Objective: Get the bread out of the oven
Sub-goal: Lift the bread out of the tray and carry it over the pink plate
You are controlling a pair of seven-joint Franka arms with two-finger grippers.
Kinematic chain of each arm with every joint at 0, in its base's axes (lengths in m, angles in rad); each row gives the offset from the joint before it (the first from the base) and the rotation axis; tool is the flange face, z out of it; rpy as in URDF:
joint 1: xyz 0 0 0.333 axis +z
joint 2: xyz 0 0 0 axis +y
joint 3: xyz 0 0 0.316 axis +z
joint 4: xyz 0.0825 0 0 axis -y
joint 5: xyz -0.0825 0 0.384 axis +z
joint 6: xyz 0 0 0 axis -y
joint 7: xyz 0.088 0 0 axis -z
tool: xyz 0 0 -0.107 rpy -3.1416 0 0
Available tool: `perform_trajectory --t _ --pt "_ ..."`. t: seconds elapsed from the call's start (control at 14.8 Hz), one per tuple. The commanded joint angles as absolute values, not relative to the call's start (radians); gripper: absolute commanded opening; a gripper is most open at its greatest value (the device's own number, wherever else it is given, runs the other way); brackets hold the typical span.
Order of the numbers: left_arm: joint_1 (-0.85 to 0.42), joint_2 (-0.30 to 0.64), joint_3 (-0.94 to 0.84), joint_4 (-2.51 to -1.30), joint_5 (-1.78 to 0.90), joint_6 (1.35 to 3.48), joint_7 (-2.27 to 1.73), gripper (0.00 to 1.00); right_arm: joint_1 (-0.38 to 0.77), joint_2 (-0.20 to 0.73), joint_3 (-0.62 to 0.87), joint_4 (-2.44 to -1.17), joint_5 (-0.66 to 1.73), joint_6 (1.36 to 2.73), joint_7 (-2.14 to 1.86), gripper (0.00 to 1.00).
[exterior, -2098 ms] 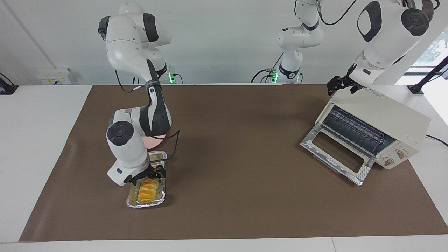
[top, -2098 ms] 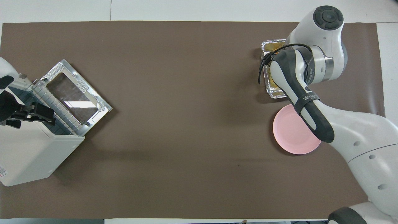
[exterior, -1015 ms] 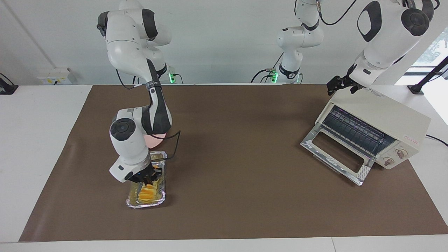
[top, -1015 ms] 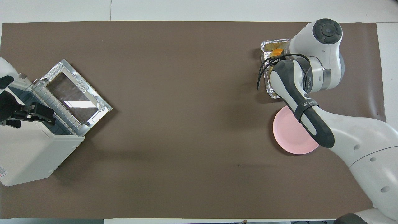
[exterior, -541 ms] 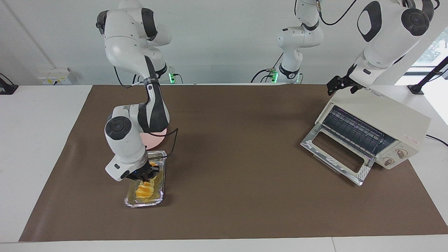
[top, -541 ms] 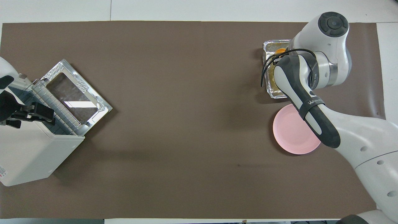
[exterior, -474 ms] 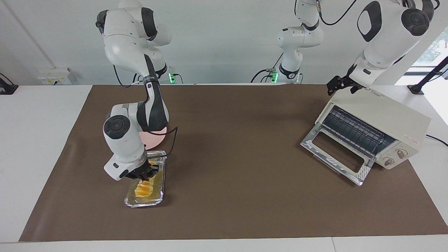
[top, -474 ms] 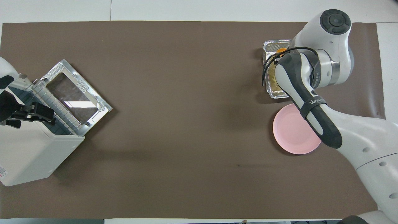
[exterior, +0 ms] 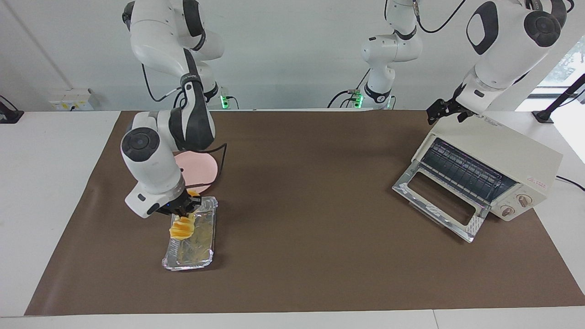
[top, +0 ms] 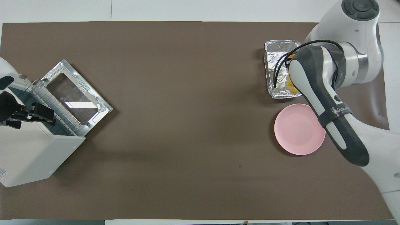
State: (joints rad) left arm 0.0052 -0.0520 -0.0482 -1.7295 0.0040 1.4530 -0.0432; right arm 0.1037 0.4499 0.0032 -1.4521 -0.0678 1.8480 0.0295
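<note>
The right end effector (exterior: 183, 211) has risen since 2.1 s ago, clamped on the bread (exterior: 182, 227), which now hangs clear above the foil tray (exterior: 192, 249) at the lower left of the facing view instead of lying in it. More of the pink plate (top: 297, 129) shows. The left end effector (exterior: 445, 111), fingers apart, waits unmoved over the oven (exterior: 493, 157) at the right, door down. On the surface (exterior: 311, 183): 1 bread, 1 tray, 1 plate, 1 oven, 2 arms.
</note>
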Motion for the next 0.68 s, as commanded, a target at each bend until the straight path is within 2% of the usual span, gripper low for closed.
perform_trajectory --t 0.0,0.14,0.34,0.47,0.61 --pt "0.015 -0.072 -0.051 -1.741 -0.015 1.451 -0.04 1.0 0.089 0.241 0.011 -1.697 -0.049 1.865 0.011 0.0" --pt "0.015 -0.072 -0.051 -1.741 -0.015 1.451 -0.04 1.0 0.074 0.119 0.011 -1.874 -0.031 1.94 0.009 0.0" --pt "0.015 -0.072 -0.051 -1.741 -0.015 1.451 -0.04 1.0 0.061 -0.046 0.011 -2.162 -0.031 2.128 0.008 0.0" --pt "0.015 -0.072 -0.051 -1.741 -0.015 1.451 -0.04 1.0 0.055 -0.11 0.011 -2.305 -0.029 2.244 0.008 0.0" --pt "0.015 -0.072 -0.051 -1.741 -0.015 1.451 -0.04 1.0 0.057 -0.141 0.011 -2.391 -0.018 2.324 0.009 0.0"
